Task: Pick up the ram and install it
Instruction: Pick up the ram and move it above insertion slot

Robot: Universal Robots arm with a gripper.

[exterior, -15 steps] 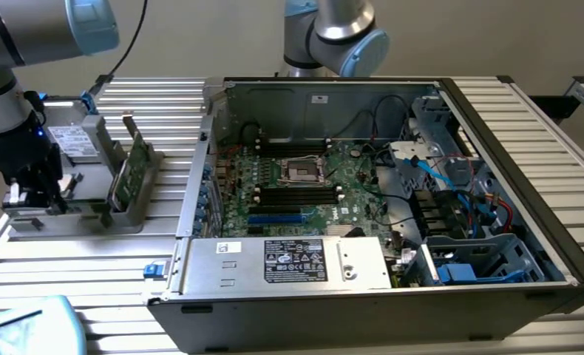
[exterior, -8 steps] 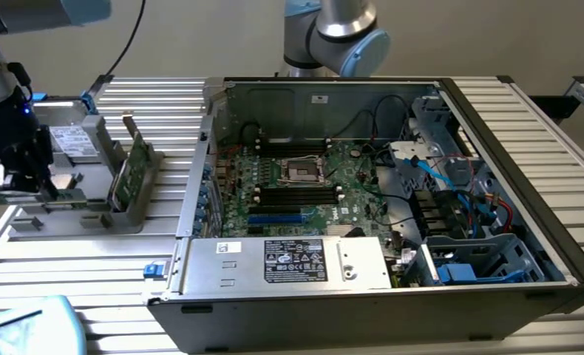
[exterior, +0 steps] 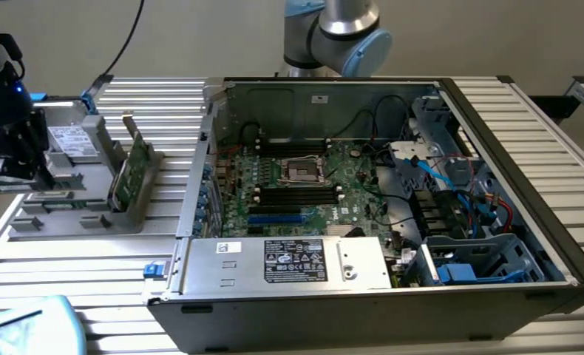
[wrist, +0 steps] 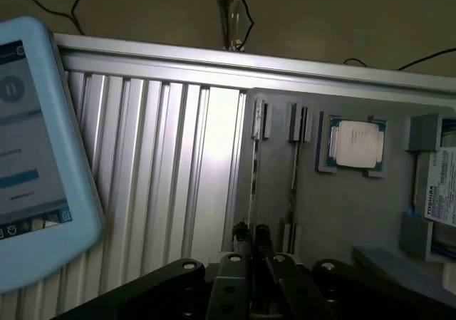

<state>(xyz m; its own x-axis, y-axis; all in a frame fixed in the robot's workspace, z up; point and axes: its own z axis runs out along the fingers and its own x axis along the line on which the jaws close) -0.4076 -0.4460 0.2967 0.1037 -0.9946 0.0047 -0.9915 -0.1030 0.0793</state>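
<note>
The ram [exterior: 63, 182] is a thin green stick held lengthwise over the grey parts tray [exterior: 65, 222] at the exterior view's far left. My gripper [exterior: 16, 181] holds it up in the air. In the wrist view the ram [wrist: 254, 170] shows edge-on as a thin dark line running away from my gripper [wrist: 251, 231]. The two black fingertips [wrist: 263, 233] stand close together on either side of its near end. The stick no longer sits in its tray slot. The black memory slots [exterior: 292, 191] on the motherboard lie inside the open case.
A larger green card with a metal bracket [exterior: 131, 174] stands upright in the tray beside the case wall [exterior: 195, 185]. A processor [wrist: 354, 144] and a labelled drive [wrist: 438, 192] also sit in the tray. A light-blue tablet [wrist: 35, 156] lies on the ribbed table.
</note>
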